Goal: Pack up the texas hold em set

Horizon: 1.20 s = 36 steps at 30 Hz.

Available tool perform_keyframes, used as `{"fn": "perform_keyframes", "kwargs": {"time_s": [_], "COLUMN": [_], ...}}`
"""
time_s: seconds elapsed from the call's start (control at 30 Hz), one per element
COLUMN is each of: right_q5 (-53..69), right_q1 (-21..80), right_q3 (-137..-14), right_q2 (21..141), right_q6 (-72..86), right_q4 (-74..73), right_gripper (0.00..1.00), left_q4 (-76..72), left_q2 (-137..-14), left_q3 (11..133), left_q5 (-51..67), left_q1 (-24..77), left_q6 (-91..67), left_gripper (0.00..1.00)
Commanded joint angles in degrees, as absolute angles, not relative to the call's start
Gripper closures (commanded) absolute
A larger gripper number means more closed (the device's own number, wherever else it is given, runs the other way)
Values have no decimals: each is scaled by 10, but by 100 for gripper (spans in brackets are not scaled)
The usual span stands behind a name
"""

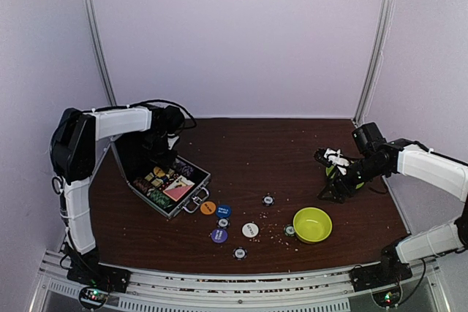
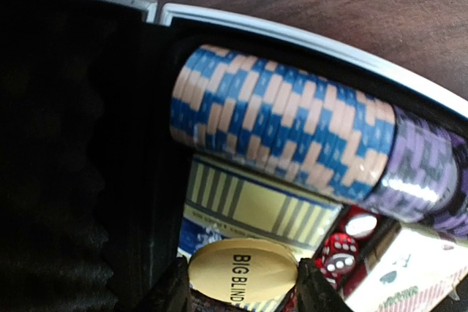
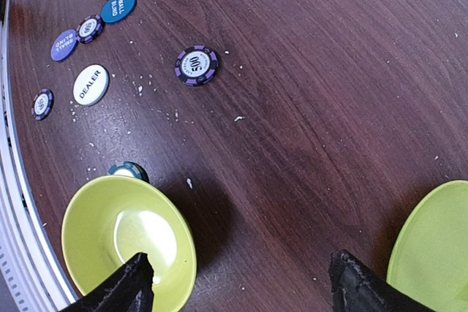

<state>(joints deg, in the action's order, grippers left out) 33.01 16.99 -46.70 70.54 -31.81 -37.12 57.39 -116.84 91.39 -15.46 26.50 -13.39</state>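
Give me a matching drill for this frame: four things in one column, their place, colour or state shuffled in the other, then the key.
Things
1. BIG BLIND button
2. DEALER button
3. bowl
4. right gripper

Place, colour or state
A. open, nothing in it
B. lime green
C. between the left fingers, over the open case
D. white, flat on the table

Pairs: 1-C, 2-D, 3-B, 4-A
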Motion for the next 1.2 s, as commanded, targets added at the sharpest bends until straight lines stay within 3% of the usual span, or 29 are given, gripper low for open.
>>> {"fn": "perform_keyframes", "kwargs": {"time_s": [0.0, 0.23, 0.6, 0.9, 1.17], "right_q5": [319, 319, 317, 322, 330], "right_q1": [173, 173, 173, 173, 173], "right_q3": [-482, -482, -483, -485, -488], "right_q2": [709, 714, 715, 711, 710], "right_q6": [-325, -326, -325, -326, -324], "right_q4": [-374, -374, -375, -377, -380], "right_gripper": [16, 17, 17, 17, 17], "left_q4": [552, 539, 537, 541, 519], "left_q2": [-1190, -1203, -1202, -1132, -1069], "left_q3": [935, 945, 949, 923, 897], "left_q5": [-163, -158, -144, -149, -118], "left_q1": [256, 244, 243, 256, 382], "left_q6": [-121, -117, -115, -136, -134], "left_gripper": [56, 55, 43, 40, 41]}}
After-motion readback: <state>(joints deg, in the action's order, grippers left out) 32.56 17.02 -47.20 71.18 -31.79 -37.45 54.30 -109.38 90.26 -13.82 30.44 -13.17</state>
